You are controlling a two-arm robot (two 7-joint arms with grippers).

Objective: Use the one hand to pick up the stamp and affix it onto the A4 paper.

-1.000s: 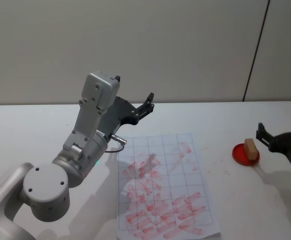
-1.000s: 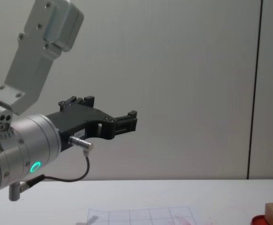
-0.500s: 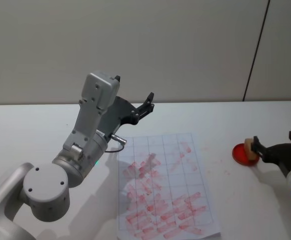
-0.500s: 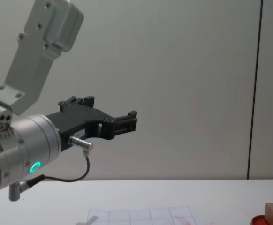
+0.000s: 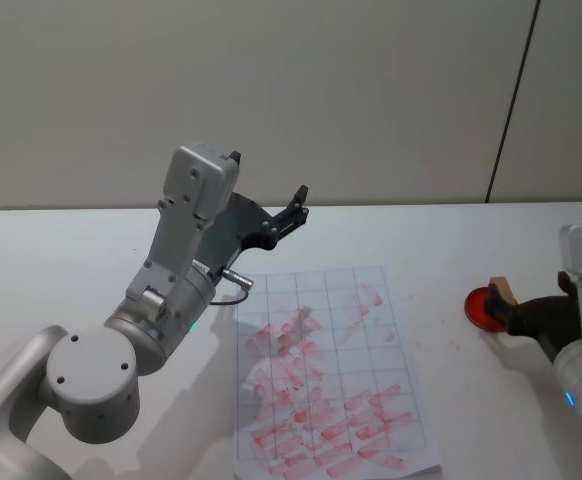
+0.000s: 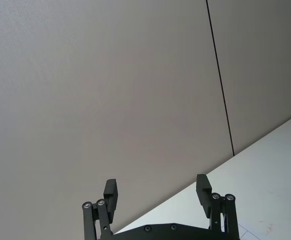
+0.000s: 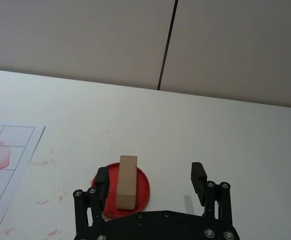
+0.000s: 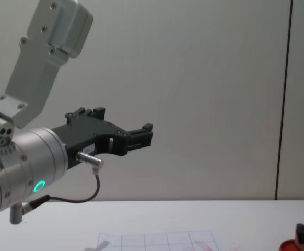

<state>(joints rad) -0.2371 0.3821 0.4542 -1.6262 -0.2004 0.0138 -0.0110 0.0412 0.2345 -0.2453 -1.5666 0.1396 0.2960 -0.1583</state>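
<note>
The stamp [image 7: 127,181], a tan wooden block, stands upright on a round red ink pad [image 7: 142,191]. My right gripper [image 7: 150,181] is open and straddles it: the block sits close to one finger [image 7: 102,183], with a wide gap to the other. In the head view the stamp [image 5: 499,290] shows at the table's right, just ahead of the right gripper [image 5: 506,309]. The A4 paper [image 5: 323,372] lies at the table's middle, gridded and covered with red marks. My left gripper [image 5: 296,206] is open and held high over the paper's far left corner.
The bulky left arm [image 5: 171,290] rises beside the paper's left edge. Bare white tabletop [image 5: 441,380] lies between the paper and the ink pad [image 5: 479,303]. A pale wall stands behind the table.
My right gripper has moved in toward the ink pad and now has the stamp between its open fingers. The left arm has stayed still.
</note>
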